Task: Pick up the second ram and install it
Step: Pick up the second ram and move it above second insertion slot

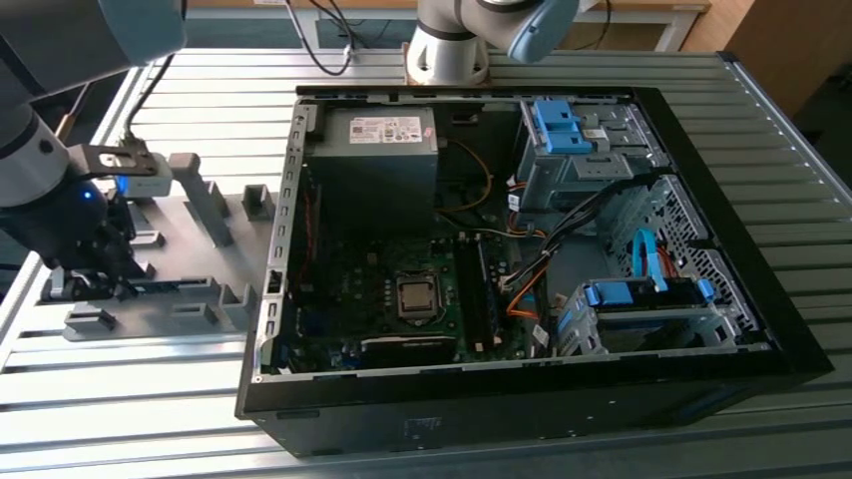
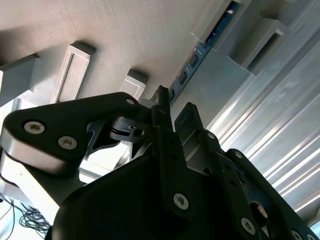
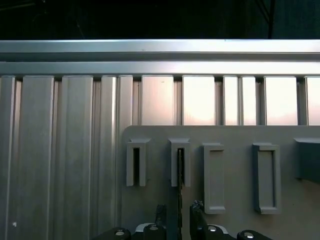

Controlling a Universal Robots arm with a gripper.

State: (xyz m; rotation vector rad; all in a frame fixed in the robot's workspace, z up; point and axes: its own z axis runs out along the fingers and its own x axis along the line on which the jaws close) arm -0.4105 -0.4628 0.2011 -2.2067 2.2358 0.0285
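The second ram is a thin dark stick standing on edge in a slot of the grey fixture tray. In the second wrist view the ram runs along the tray away from my fingers. My gripper is low over the tray and only partly open, one black fingertip on each side of the stick's near end, with a gap to it. In the exterior view the gripper sits at the tray's left end, where the ram shows as a dark line.
An open computer case lies to the exterior view's right of the tray, with the motherboard, power supply and blue drive cages inside. Upright grey blocks stand on the tray. Ribbed metal tabletop surrounds it all.
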